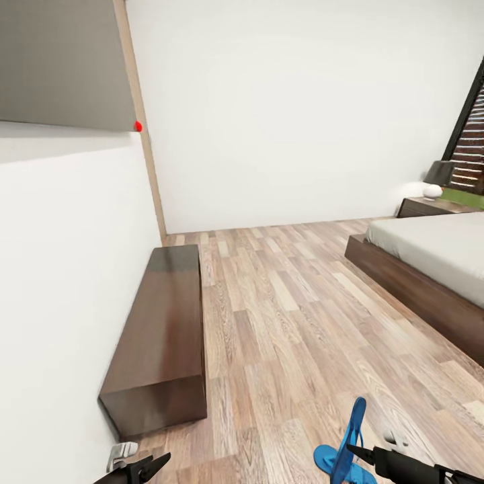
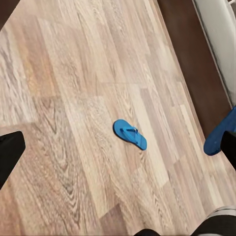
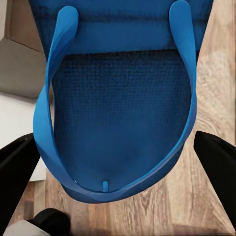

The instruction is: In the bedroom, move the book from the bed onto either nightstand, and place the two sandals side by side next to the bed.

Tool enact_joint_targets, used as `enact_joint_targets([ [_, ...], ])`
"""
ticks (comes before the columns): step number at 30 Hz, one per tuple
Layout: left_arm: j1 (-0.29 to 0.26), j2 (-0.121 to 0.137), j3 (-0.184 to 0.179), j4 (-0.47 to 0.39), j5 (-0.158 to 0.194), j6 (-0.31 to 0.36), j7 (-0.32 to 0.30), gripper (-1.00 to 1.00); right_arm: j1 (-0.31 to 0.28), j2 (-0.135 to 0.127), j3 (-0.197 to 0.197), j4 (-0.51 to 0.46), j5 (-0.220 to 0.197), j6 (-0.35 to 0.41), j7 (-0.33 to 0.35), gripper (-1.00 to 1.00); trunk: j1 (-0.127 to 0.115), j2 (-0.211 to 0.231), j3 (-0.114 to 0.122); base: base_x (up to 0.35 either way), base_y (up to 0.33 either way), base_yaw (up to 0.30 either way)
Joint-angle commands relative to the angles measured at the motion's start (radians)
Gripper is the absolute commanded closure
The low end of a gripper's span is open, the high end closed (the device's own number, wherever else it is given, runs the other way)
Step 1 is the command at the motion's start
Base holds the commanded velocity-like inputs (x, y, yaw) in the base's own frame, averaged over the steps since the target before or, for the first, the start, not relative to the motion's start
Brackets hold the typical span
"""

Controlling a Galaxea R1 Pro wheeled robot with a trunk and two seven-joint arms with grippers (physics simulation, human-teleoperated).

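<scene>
My right gripper (image 1: 357, 452) is shut on one blue sandal (image 1: 355, 420), which it holds on edge above the floor; up close, the sandal (image 3: 118, 113) sits between the two black fingers (image 3: 17, 169). The other sandal (image 2: 130, 134) lies flat on the wood floor, and in the head view it (image 1: 327, 461) shows just under the held one. My left gripper (image 1: 156, 464) is open and empty, low at the left. The bed (image 1: 430, 259) stands to the right, with a nightstand (image 1: 422, 207) beyond it. The book is out of view.
A long low dark-wood bench (image 1: 165, 329) runs along the white wall on the left. A lamp (image 1: 438, 176) stands on the nightstand, beside a dark-framed window (image 1: 470, 144). Open plank floor (image 1: 289, 302) lies between bench and bed.
</scene>
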Motion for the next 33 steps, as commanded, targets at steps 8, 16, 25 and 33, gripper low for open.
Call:
enact_joint_targets([
  [8,0.000,0.000,0.001,0.000,0.006,0.010,-0.003,-1.00,-0.001,0.000,-0.009,0.000,0.001,0.010,0.003,1.00,0.000,0.000,-0.011,0.000,0.000,-0.162],
  [16,0.000,0.000,0.001,0.000,0.006,0.010,-0.003,-1.00,-0.001,0.000,-0.009,0.000,0.001,0.010,0.003,1.00,0.000,0.000,-0.011,0.000,0.000,-0.270],
  [25,0.000,0.000,0.001,0.000,0.006,0.010,-0.003,-1.00,0.000,0.000,-0.009,0.000,0.001,0.010,0.003,1.00,0.000,0.000,-0.011,0.000,0.000,-0.282],
  [33,0.000,0.000,0.001,0.000,0.006,0.010,-0.003,-1.00,0.000,0.000,-0.009,0.000,0.001,0.010,0.003,1.00,0.000,0.000,-0.011,0.000,0.000,-0.282],
])
